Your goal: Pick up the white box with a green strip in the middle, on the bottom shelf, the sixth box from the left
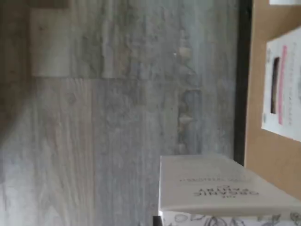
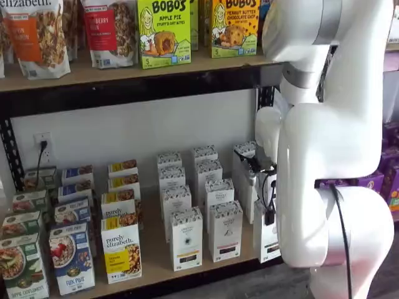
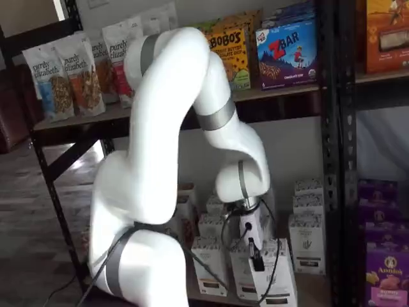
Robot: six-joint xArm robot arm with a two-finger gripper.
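1. Wrist view: the white box (image 1: 221, 188) fills the near corner, its pale side panel printed "ORGANIC". It shows against the grey wood-plank floor (image 1: 117, 117) and across the black front rail of the bottom shelf (image 1: 263, 155). On the shelf board lies a white carton with a pink stripe (image 1: 284, 89). The jaws themselves are out of sight here.

2. In a shelf view, the bottom shelf (image 2: 156, 252) carries Purely Elizabeth cartons (image 2: 121, 255) at lower left and rows of matching white cartons (image 2: 186, 237) at centre. The white box (image 2: 267, 233) hangs in the gripper at the right end of the front row. The jaws come down onto its top and are pressed together on it.

3. In a shelf view, the white box (image 3: 273, 281) is at bottom centre, tilted, below the wrist. The jaws pinch its upper end, with a black cable alongside. The bottom shelf (image 3: 313, 288) holds more white cartons (image 3: 307, 243) behind.
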